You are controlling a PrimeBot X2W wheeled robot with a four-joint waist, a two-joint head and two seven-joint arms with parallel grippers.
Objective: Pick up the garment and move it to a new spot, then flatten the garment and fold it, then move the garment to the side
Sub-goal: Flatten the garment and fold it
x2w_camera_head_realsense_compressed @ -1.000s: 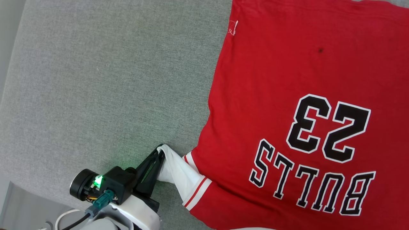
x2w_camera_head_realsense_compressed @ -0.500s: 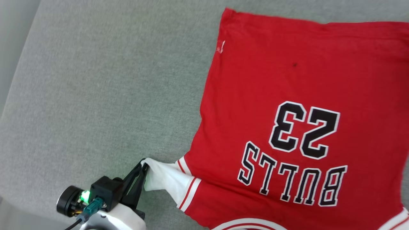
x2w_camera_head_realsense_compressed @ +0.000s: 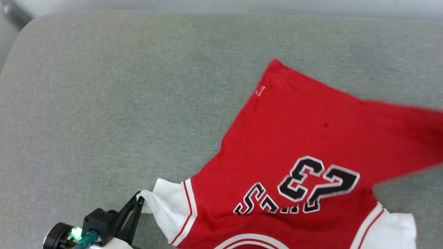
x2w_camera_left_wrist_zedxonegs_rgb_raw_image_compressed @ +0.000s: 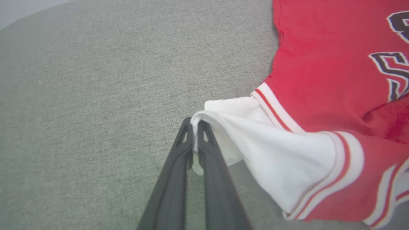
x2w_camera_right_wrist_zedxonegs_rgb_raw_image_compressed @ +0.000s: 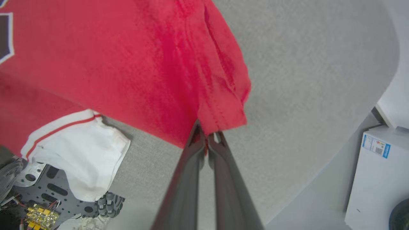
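The garment point(x2w_camera_head_realsense_compressed: 304, 145) is a red T-shirt with black "23" lettering and white sleeves, spread over the grey cloth surface at the right of the head view. My left gripper point(x2w_camera_head_realsense_compressed: 139, 198) is shut on the edge of its white sleeve point(x2w_camera_left_wrist_zedxonegs_rgb_raw_image_compressed: 255, 134) at the lower left; the left wrist view shows the fingertips pinching that edge point(x2w_camera_left_wrist_zedxonegs_rgb_raw_image_compressed: 195, 123). My right gripper point(x2w_camera_right_wrist_zedxonegs_rgb_raw_image_compressed: 206, 135) is shut on the red hem point(x2w_camera_right_wrist_zedxonegs_rgb_raw_image_compressed: 220, 105), which hangs lifted off the surface. The other white sleeve point(x2w_camera_head_realsense_compressed: 394, 228) droops at the lower right.
The grey fabric surface point(x2w_camera_head_realsense_compressed: 121, 103) stretches left of and behind the shirt, with a rounded far-left corner. In the right wrist view a white box point(x2w_camera_right_wrist_zedxonegs_rgb_raw_image_compressed: 377, 179) stands beyond the surface's edge, and the robot's base point(x2w_camera_right_wrist_zedxonegs_rgb_raw_image_compressed: 48, 198) shows below the sleeve.
The head view has tilted and shifted. The shirt's right part has been lifted and pulled, so it now lies skewed and folding over its lettering. The left gripper keeps its grip on the sleeve.
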